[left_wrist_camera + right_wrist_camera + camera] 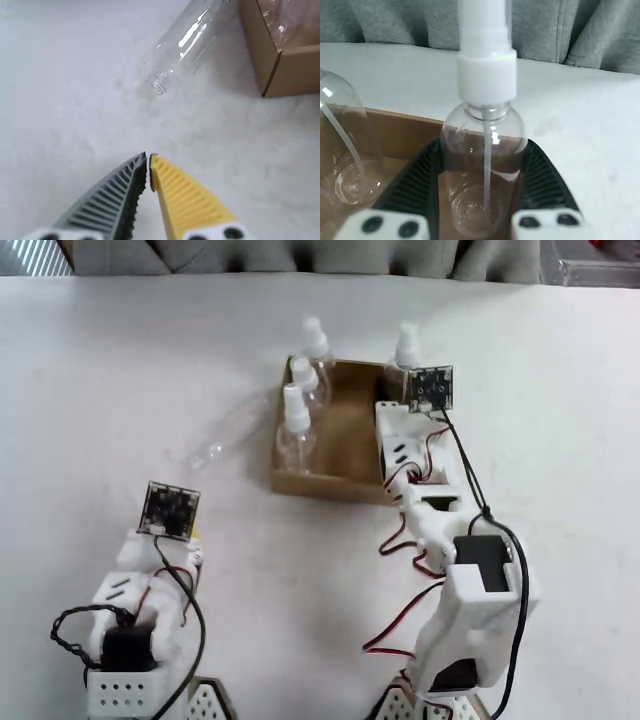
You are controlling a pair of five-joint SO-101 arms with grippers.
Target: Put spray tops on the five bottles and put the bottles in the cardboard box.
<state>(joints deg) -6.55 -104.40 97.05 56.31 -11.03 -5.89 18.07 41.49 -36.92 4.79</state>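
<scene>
- R gripper [484,146]: clamped on a spray bottle [485,125]. Black fingers [415,185] press both sides of the clear body, and the white spray top [486,75] is on and upright.
- The held bottle [407,345] is at the far R corner of the cardboard box [345,445], within the walls. Can't tell if its base touches the box floor.
- The box sits mid tabletop [120,360], nearer the far edge, with its open side up.
- 3 capped bottles [297,435] stand in a row along the box's L wall, near to far, all w/ white tops. None of them is beside the held bottle.
- Topless bottle [192,37] lies on its side on the tabletop, just L of the box and apart from it. Its open neck [159,85] points toward the L arm.
- L gripper [149,159]: closed on nothing, grey and yellow tips touching. It hangs over bare tabletop toward the near L corner, near the topless bottle's neck but apart from it.
</scene>
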